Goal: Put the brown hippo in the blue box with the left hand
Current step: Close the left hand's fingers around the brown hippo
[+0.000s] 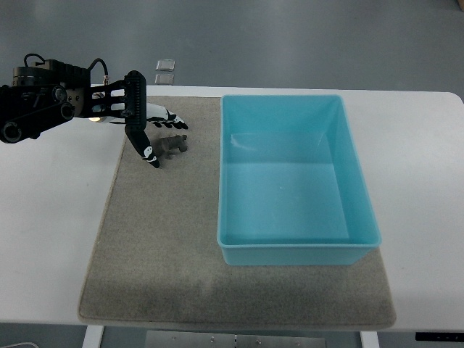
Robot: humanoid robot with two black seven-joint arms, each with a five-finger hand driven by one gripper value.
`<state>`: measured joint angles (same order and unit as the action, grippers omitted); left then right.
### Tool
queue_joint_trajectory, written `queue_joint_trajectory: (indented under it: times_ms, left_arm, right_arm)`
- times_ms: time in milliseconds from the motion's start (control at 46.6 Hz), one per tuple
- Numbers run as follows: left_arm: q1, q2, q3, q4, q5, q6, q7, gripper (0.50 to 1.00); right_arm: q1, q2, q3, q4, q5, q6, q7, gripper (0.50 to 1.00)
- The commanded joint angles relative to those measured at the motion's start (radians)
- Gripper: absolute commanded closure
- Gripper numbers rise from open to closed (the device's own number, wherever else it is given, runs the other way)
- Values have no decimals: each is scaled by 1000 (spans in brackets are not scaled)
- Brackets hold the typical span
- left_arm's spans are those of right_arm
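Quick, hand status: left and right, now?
Left hand: fingers spread around the brown hippo on the mat; firm grasp cannot be told.
Right hand: not in view.

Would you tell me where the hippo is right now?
The hippo lies on the mat near its far left corner, at the left hand, left of the blue box.

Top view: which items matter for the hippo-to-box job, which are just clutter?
Job:
- brown hippo, on the mat by the fingers
- blue box, nothing in it
- left hand, fingers spread around the hippo

Just there:
- grey mat
- white table
- two small clear items past the table's far edge
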<state>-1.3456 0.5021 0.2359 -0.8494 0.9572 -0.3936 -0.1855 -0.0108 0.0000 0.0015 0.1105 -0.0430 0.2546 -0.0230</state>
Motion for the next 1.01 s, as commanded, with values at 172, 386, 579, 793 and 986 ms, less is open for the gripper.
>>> queue_joint_trajectory:
  times_ms: [172, 386, 579, 793, 986]
  left_arm:
    - [2, -14, 3, -2, 2, 24, 0, 512]
    - [2, -17, 5, -2, 15, 28, 5, 604]
    - [3, -17, 3, -5, 55, 39, 3, 643]
    - [5, -22, 3, -7, 55, 44, 3, 679]
    - [5, -22, 5, -8, 67, 71, 5, 737]
  right_arm:
    - [0, 0, 0, 0, 0, 0, 0, 564]
    - [0, 0, 0, 0, 0, 0, 0, 564]
    - [0, 0, 0, 0, 0, 0, 0, 564]
    - [0, 0, 0, 0, 0, 0, 0, 564]
    - [0, 0, 0, 0, 0, 0, 0, 564]
